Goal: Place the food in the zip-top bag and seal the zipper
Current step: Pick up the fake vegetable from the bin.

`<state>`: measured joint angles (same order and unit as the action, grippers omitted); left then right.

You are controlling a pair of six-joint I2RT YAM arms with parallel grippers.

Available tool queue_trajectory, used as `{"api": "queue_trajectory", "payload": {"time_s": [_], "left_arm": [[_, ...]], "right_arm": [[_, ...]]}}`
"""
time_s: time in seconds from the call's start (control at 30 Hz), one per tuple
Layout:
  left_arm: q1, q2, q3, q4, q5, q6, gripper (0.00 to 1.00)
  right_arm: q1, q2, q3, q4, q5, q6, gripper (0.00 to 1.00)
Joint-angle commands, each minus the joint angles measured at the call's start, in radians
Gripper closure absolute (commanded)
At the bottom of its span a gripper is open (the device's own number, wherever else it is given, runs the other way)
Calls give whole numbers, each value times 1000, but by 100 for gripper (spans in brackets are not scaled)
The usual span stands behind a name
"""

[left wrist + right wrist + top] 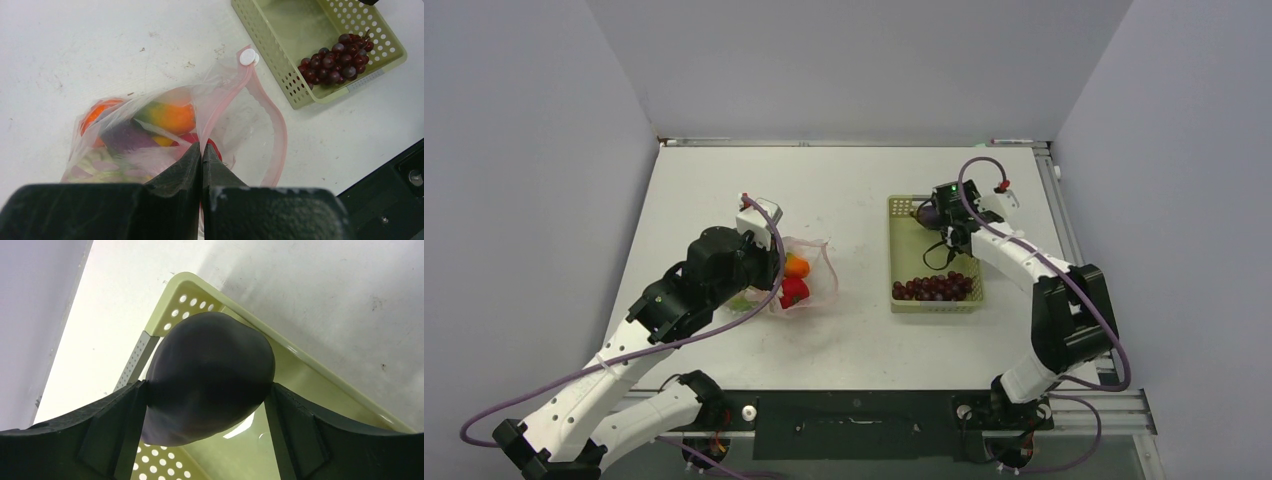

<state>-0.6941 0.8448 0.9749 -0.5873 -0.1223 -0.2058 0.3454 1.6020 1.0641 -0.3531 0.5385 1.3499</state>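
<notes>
Eggplant (210, 375) sits gripped in right end effector (206, 386); left end effector (201, 148) pinches bag (227, 112).

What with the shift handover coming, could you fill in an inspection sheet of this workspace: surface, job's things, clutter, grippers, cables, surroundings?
Surface: white table, a few dark specks near the bag.
Job's things: bag lies with its mouth open and its zipper unsealed; an orange piece and other food are inside. The eggplant is at the basket's far corner. The grapes are in the basket.
Clutter: nothing seen.
Grippers: left gripper shut on the bag's mouth edge; right gripper shut on the eggplant.
Cables: a purple cable loops along each arm.
Surroundings: grey walls on three sides.
</notes>
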Motion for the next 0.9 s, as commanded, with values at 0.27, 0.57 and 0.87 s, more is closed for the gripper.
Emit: {"api": "queue_trajectory", "payload": {"time_s": [0.27,0.57,0.87], "left_arm": [[-4,-23,13,46,7,-4,100],[-4,-23,14,47,8,-4,100],[-4,-18,14,48,11,-4,100]], "right_arm": [[26,-196,-57,142,-102,-323,64],[76,-354,-145,282,-272,-511,64],[223,-492,-138,378,-364,-678,64]]}}
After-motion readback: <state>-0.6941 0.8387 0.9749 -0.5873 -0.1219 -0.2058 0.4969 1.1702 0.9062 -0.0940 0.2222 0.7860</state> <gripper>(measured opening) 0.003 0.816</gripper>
